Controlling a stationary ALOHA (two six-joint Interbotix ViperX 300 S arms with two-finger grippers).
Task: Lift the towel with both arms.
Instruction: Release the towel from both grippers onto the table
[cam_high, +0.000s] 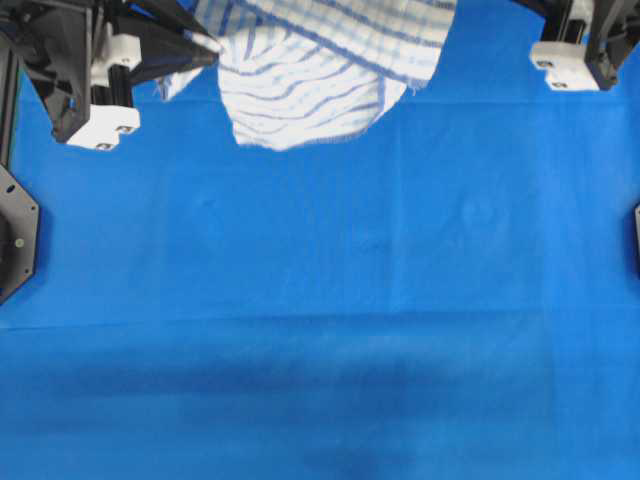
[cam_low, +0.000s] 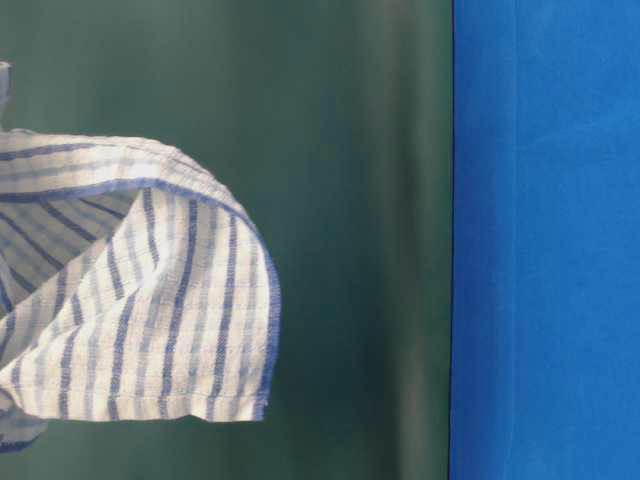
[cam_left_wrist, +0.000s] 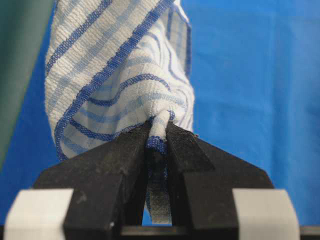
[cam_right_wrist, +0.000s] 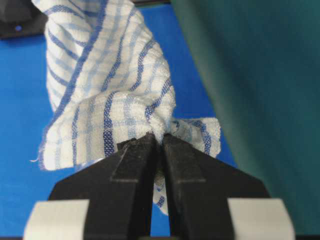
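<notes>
The towel (cam_high: 320, 70) (white with blue stripes) hangs in the air at the top edge of the overhead view, sagging in a fold above the blue cloth (cam_high: 320, 300) that covers the table. The left gripper (cam_left_wrist: 159, 131) is clamped on one bunched corner — the right gripper (cam_right_wrist: 160, 139) pinches another, its fingers almost touching around the fabric.

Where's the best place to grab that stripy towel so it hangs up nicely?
By its edges, one bunched bit at each end, as now. The left gripper pinches a hemmed corner of the towel; the right gripper pinches a gathered fold. Thin, floppy cloth suits narrow tips closing from both sides. Held at two far-apart spots, the middle droops free above the blue tabletop, not touching it.
</notes>
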